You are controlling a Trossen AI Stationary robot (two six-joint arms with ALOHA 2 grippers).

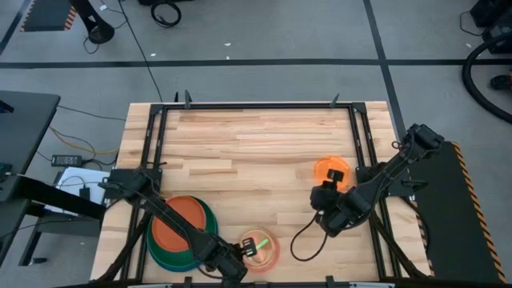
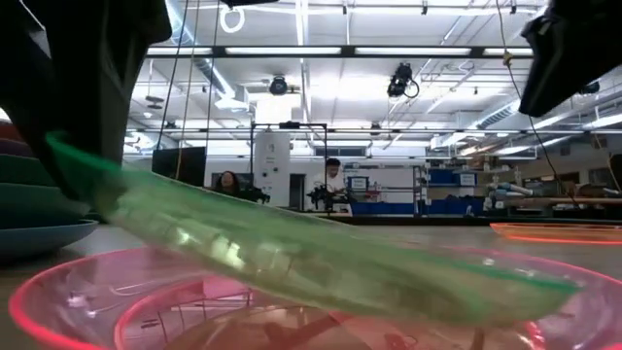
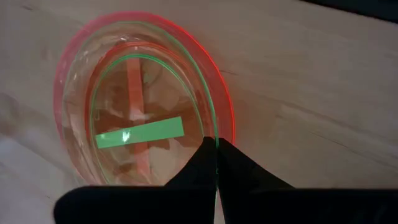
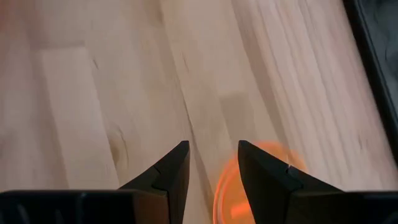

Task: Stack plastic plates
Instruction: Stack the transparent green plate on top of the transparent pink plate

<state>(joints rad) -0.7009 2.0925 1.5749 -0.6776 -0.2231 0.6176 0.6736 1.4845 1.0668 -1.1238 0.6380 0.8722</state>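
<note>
A clear lime plate (image 3: pixel 140 134) hangs tilted over a pink plate (image 3: pixel 68 74) near the table's front edge, and my left gripper (image 3: pixel 216 144) is shut on it. In the high view the lime plate (image 1: pixel 256 242) covers most of the pink plate (image 1: pixel 274 258). A small orange plate (image 1: pixel 326 168) lies flat on the table at the right, and my right gripper (image 1: pixel 332 184) hovers part open well above its near edge, touching nothing. In the right wrist view the orange plate (image 4: pixel 233 186) shows beneath that gripper (image 4: pixel 214 155). My left gripper pinches the lime plate's rim (image 3: pixel 216 127) between its two fingers, coming from above and slanting down. The plate is tilted: the held end (image 2: pixel 68 151) is high and the opposite end (image 2: pixel 544 290) dips into the pink plate (image 2: pixel 58 292). Whether it touches there I cannot tell.
A stack of larger plates sits at the front left, a red-orange plate (image 1: pixel 172 228) on top of dark green (image 1: pixel 211 226) and teal ones. A black frame (image 1: pixel 256 106) runs around the wooden tabletop. Bare wood (image 1: pixel 256 152) lies in the middle and far part.
</note>
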